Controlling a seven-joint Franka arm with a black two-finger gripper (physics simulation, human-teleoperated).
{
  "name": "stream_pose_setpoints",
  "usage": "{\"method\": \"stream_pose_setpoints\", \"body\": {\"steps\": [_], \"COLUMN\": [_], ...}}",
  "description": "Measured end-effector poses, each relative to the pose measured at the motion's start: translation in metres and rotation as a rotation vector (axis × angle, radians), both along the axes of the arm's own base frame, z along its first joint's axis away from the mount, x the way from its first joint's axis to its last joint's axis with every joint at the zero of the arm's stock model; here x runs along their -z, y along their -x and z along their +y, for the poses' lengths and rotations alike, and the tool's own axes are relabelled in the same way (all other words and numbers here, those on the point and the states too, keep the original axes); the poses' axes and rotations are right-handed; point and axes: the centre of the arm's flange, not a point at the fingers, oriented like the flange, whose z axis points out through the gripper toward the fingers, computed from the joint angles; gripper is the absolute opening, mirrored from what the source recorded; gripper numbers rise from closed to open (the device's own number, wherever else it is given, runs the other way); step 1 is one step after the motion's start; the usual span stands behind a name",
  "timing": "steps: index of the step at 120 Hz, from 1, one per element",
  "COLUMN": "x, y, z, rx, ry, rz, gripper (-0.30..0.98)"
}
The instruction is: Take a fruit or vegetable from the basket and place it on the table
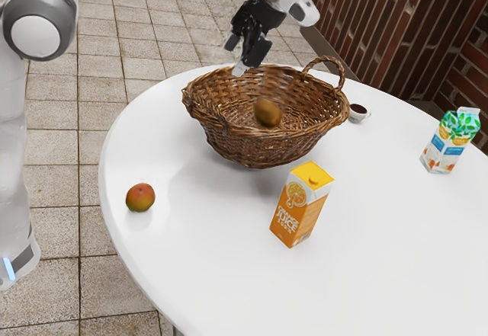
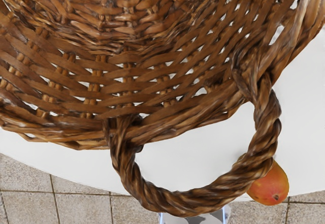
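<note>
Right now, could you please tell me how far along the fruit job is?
A reddish fruit sits on the table, which may be the finished result, though nothing shows whether it came from the basket. My gripper is open and empty by the basket's rim. If that fruit doesn't count, the brown one, seen at the basket, probably still needs grasping and setting down.

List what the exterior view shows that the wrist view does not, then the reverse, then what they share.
Exterior view: the pincer, the brown fruit in the basket, juice carton, green-topped carton, cup and brick wall.
Wrist view: a close look at the handle on the mango side.
Both: basket, mango, table, floor, arm base.
</note>
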Motion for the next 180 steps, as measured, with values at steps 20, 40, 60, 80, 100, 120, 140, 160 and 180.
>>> {"method": "stream_pose_setpoints", "body": {"steps": [20,40,60,80,100,120,140,160,180], "x": [-0.02,-0.047,-0.01,0.029,0.047,0.069,0.083,0.094,0.12], "y": [-0.023,-0.016,-0.036,-0.037,-0.047,-0.043,-0.033,-0.037,-0.051], "z": [-0.021,-0.016,-0.014,-0.011,0.031,0.109,0.158,0.141,0.08], "rx": [0.047,-0.148,-0.383,-0.606,-0.906,-1.233,-1.474,-1.555,-1.528], "ry": [-0.003,-0.011,-0.033,-0.016,0.008,-0.023,-0.06,-0.08,-0.08], "rz": [-0.248,-0.369,-0.363,-0.381,-0.395,-0.368,-0.344,-0.323,-0.316], "gripper": [0.69,0.69,0.69,0.68,0.68,0.69,0.69,0.69,0.69]}}
